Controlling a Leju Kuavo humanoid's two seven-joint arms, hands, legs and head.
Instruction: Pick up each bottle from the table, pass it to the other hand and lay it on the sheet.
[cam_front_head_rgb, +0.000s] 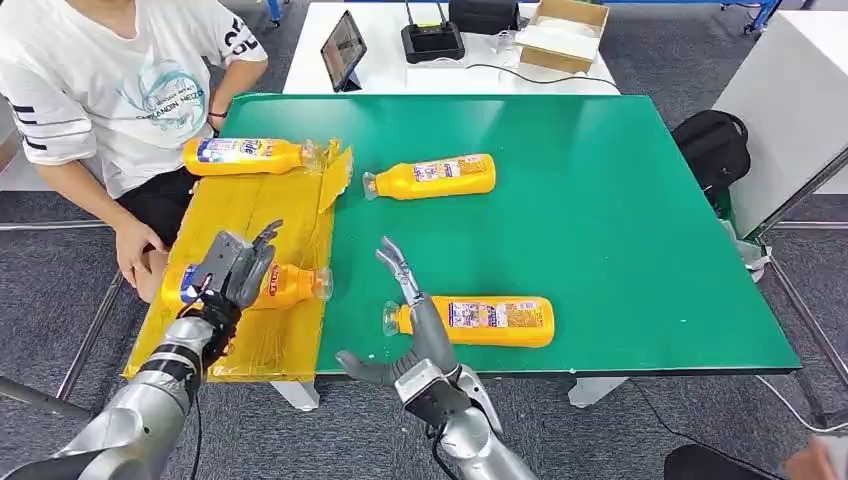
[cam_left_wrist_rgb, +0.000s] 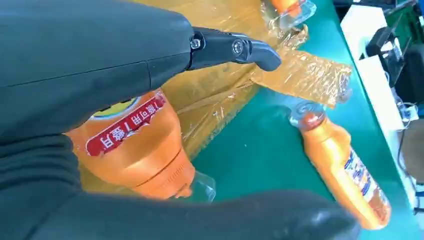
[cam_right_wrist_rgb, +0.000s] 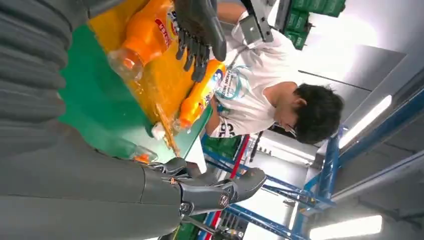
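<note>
Head view: at lower left, left hand (cam_front_head_rgb: 238, 270) open over a bottle (cam_front_head_rgb: 285, 285) lying on the yellow sheet (cam_front_head_rgb: 250, 205), cap toward the green table (cam_front_head_rgb: 620, 200). Best finished by keeping the fingers open and lifting straight off so nothing rolls toward the sheet's edge. At lower centre, right hand (cam_front_head_rgb: 405, 330) spread, holding nothing, just beside the cap end of a second bottle (cam_front_head_rgb: 480, 320). Toward upper centre, a third bottle (cam_front_head_rgb: 435, 177) on bare green; at upper left, a fourth bottle (cam_front_head_rgb: 250, 155) already on the sheet, near a seated person (cam_front_head_rgb: 110, 90).

Left wrist view: bottle (cam_left_wrist_rgb: 135, 145) lying under the open grey hand (cam_left_wrist_rgb: 90, 75), crinkled wrap beneath. Worth avoiding any drag on that loose film as the hand leaves.

Right wrist view: spread fingers (cam_right_wrist_rgb: 210, 190) at bottom of frame, holding nothing; left hand (cam_right_wrist_rgb: 200, 30) at top over its bottle (cam_right_wrist_rgb: 150, 35). Sensible to keep the right hand parked until the left is clear.
</note>
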